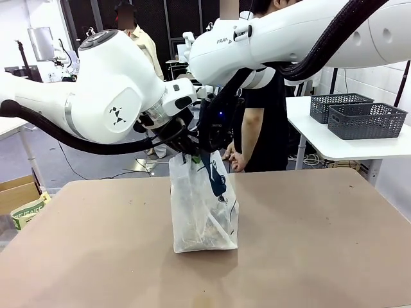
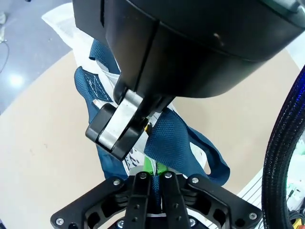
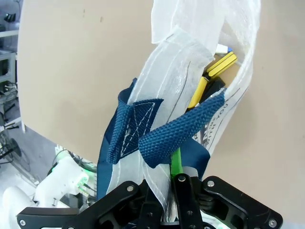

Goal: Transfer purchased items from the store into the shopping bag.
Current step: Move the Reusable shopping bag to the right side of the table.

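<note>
The shopping bag (image 1: 204,212) stands upright near the middle of the table (image 1: 321,244), a tall pouch of thin, crinkled, see-through plastic with dark lettering on its side. Woven navy strap handles (image 3: 178,131) rise from its mouth; in the right wrist view the webbing shows a coarse basket-weave and a stitched cross where it is sewn to the film. Through the open mouth there lie a yellow pack (image 3: 214,71) with dark edges and other small goods; low in the bag a brownish jumble (image 1: 202,234) shows through the plastic.

The left gripper (image 1: 187,154) is clamped at the bag's top edge; in its own wrist view its jaws are drawn together on a fold of navy strap (image 2: 169,143), green pads just showing. The right gripper (image 1: 207,153) meets the same rim from the other side, its narrow jaws pinched on strap and plastic film (image 3: 164,181) in its wrist view. The table is matt, tan and smooth.

Behind the bag stands a person in a black top (image 1: 263,122), one hand (image 1: 234,160) low by the table's far edge. On a white side table at the right sit two dark grey mesh baskets (image 1: 366,120)
</note>
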You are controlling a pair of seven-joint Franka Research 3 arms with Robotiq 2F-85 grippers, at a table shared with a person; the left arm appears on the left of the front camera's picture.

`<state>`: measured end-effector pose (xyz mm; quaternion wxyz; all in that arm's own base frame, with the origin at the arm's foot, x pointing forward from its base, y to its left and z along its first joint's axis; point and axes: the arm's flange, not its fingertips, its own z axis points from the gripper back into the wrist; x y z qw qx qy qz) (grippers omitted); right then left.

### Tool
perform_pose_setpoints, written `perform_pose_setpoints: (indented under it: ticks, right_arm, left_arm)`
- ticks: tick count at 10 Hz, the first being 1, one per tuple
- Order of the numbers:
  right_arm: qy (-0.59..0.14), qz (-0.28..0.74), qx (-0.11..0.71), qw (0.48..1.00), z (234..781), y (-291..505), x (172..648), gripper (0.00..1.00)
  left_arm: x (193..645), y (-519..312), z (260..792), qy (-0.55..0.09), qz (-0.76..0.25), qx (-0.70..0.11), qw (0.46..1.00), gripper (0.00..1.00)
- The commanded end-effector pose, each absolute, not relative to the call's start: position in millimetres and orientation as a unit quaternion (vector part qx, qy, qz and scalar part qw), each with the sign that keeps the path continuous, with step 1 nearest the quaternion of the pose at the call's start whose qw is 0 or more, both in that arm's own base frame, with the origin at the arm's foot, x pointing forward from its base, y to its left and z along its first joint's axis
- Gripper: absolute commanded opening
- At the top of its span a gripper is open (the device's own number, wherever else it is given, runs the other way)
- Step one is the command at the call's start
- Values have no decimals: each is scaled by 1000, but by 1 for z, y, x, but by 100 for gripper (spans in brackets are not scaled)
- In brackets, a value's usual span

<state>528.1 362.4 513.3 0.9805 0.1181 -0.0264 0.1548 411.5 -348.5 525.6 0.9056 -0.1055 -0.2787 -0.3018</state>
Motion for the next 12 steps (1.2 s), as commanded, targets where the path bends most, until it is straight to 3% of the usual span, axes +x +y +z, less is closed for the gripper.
perform_pose_setpoints:
  ticks: [1,11,12]
  right_arm:
    - [-20,160,126,979,514,362,530,0]
    - [-26,156,118,980,513,362,528,0]
    - [-26,163,118,979,512,363,528,20]
  left_arm:
    - [408,-341,527,-291,-294,-110,904,0]
    - [409,-348,526,-281,-302,-105,905,0]
    - [409,-348,526,-281,-302,-105,905,0]
